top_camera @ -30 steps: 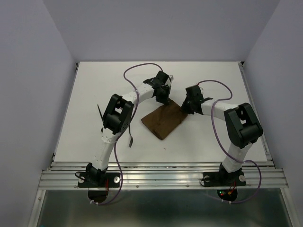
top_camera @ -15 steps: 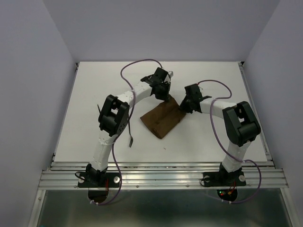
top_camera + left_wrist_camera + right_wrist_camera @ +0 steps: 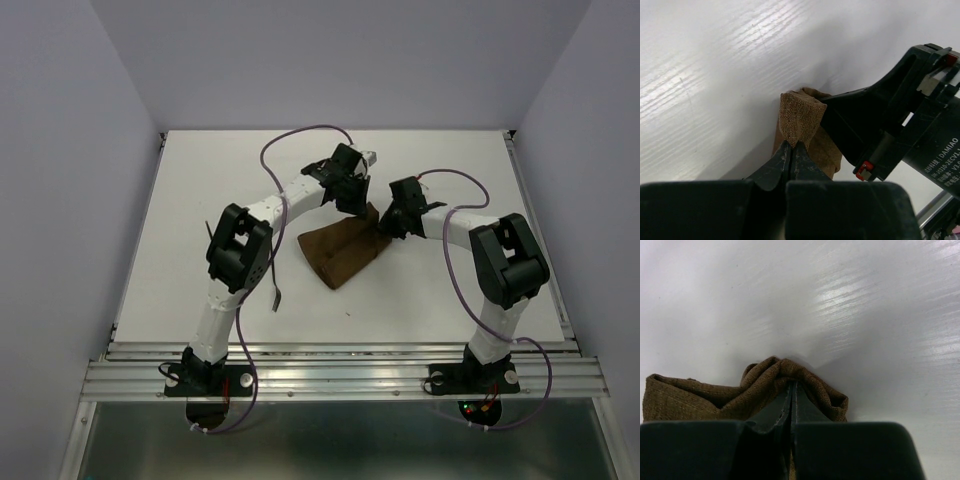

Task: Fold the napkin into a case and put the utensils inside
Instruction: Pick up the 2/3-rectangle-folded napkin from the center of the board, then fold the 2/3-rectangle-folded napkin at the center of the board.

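The dark brown napkin (image 3: 338,255) lies mid-table with its far right corner raised. My left gripper (image 3: 357,207) is shut on a corner of the napkin (image 3: 799,116), its fingertips (image 3: 784,150) pressed together on the cloth. Right beside it, my right gripper (image 3: 386,226) is shut on a bunched fold of the napkin (image 3: 765,385). The left gripper holds the cloth raised above the table, the right one close to the table. One thin dark utensil (image 3: 276,292) lies left of the napkin. Another utensil (image 3: 210,234) pokes out behind the left arm's elbow.
The white table (image 3: 440,300) ends in a metal rail (image 3: 340,365) at the near edge. Grey walls enclose the left, right and back. The right gripper's black body (image 3: 900,125) crowds the left wrist view. A purple cable (image 3: 300,135) loops over the back of the table.
The left gripper has risen a little way with its corner. The napkin's far edge has risen and bunched, and the cloth no longer lies as flat.
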`<state>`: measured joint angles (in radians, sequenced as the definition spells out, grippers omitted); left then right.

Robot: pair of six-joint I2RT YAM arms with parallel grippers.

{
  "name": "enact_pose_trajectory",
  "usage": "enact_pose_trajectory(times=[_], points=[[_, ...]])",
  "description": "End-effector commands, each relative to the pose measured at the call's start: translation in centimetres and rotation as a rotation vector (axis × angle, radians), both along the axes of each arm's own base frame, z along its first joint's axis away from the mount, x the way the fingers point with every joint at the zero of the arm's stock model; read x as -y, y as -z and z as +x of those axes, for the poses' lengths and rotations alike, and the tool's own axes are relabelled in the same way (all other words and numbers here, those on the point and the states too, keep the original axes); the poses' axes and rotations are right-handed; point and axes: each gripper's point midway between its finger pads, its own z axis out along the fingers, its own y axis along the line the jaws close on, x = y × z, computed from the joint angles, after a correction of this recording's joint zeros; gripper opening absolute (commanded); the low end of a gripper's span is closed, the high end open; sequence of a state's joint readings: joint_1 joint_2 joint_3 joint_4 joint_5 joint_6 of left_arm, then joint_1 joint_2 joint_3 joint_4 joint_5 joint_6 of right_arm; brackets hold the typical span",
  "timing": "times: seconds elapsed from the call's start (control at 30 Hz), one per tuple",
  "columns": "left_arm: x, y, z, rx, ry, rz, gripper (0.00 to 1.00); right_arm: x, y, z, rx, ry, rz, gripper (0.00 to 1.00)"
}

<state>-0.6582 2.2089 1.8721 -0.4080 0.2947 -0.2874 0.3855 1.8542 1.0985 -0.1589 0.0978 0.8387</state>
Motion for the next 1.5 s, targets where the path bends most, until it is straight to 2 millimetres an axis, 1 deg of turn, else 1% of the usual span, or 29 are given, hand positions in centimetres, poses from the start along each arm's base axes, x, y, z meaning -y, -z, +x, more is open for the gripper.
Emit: enact_pose_trajectory(times=[0.0,0.17,0.27,0.47,0.63,0.7,0.77,0.8,0.93,0.97,1.1,1.13,1.2,1.23,1.27,1.3,1.33,1.37,1.43,1.47], points=[[1.3,-3.7,-1.3,0.039,0.044,-0.073,0.0,1.7,4.2,-3.7,-0.181,0.007,-0.085,0.01],[2.3,-3.5,-2.2,0.026,0.065,-0.089,0.0,1.7,4.2,-3.7,-0.182,0.01,-0.08,0.01],[2.5,-3.3,-2.4,0.009,0.07,-0.102,0.0,1.6,4.2,-3.7,-0.183,0.014,-0.075,0.01],[3.1,-1.7,-3.6,-0.053,0.082,-0.127,0.0,1.5,4.4,-3.8,-0.19,0.024,-0.064,0.01],[3.6,1.1,-5.1,-0.124,0.089,-0.116,0.0,1.3,4.9,-3.9,-0.2,0.031,-0.046,0.01],[3.6,2.5,-5.6,-0.159,0.089,-0.112,0.0,1.1,4.9,-4.0,-0.202,0.036,-0.036,0.01],[3.7,3.5,-6.0,-0.182,0.091,-0.108,0.0,1.1,5.0,-4.0,-0.205,0.038,-0.031,0.01],[3.6,4.3,-6.3,-0.197,0.088,-0.106,0.0,1.0,5.0,-4.0,-0.205,0.039,-0.027,0.01],[3.4,6.0,-6.7,-0.223,0.086,-0.094,0.0,1.0,4.8,-4.0,-0.201,0.042,-0.019,0.01],[3.4,6.6,-6.8,-0.23,0.085,-0.089,0.0,1.0,4.6,-4.1,-0.199,0.045,-0.016,0.01],[3.1,7.7,-7.1,-0.243,0.081,-0.078,0.0,0.9,3.8,-4.0,-0.181,0.041,-0.007,0.01],[3.0,8.1,-7.2,-0.248,0.081,-0.072,0.0,0.8,2.9,-3.7,-0.159,0.039,0.002,0.01],[2.7,8.4,-7.4,-0.253,0.077,-0.067,0.0,0.9,1.7,-3.4,-0.125,0.043,0.002,0.02],[2.7,8.5,-7.4,-0.252,0.079,-0.066,0.0,1.0,0.1,-3.2,-0.086,0.047,0.012,0.03],[2.7,8.5,-7.4,-0.251,0.08,-0.066,0.0,1.1,-0.8,-3.0,-0.062,0.05,0.014,0.06],[2.6,8.6,-7.5,-0.252,0.081,-0.064,0.0,1.4,-1.6,-2.8,-0.036,0.061,0.005,0.14],[2.6,8.7,-7.5,-0.254,0.08,-0.062,0.0,1.6,-3.3,-2.6,0.005,0.066,0.013,0.2],[2.6,8.7,-7.6,-0.252,0.082,-0.061,0.0,1.8,-3.9,-2.6,0.023,0.073,0.012,0.33],[2.6,8.7,-7.6,-0.251,0.083,-0.061,0.0,2.5,-4.9,-2.7,0.051,0.094,0.01,0.47],[2.6,8.7,-7.6,-0.249,0.083,-0.061,0.0,2.7,-5.3,-3.0,0.061,0.097,0.013,0.63]])
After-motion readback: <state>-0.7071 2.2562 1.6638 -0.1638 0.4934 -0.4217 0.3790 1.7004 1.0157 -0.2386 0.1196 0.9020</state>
